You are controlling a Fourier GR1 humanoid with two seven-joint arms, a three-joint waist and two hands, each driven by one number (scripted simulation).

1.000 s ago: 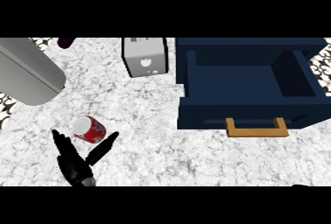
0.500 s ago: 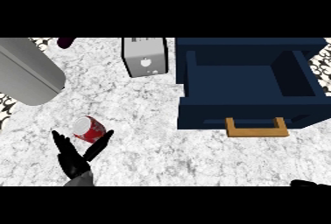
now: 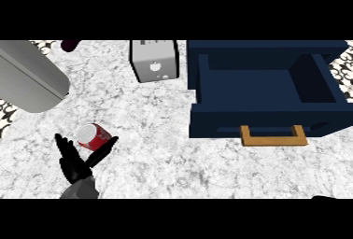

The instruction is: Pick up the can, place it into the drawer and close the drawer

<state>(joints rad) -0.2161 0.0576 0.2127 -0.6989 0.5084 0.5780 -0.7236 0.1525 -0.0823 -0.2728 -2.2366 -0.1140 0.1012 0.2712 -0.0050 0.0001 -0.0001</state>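
Plainly spread, the fingers (image 3: 66,148) and thumb of the left hand (image 3: 76,165) form an open V with the red can (image 3: 93,135) between them on the worktop (image 3: 172,163); nothing is gripped yet. Grasping, carrying, placing and closing are all left to do. Well apart to the right, the blue drawer (image 3: 221,116) stands open and looks empty.

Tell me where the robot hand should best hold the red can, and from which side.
Hold the can round its red side wall, from the near side: the left robot hand lies open just there, and the round wall should fit between its fingers and thumb.
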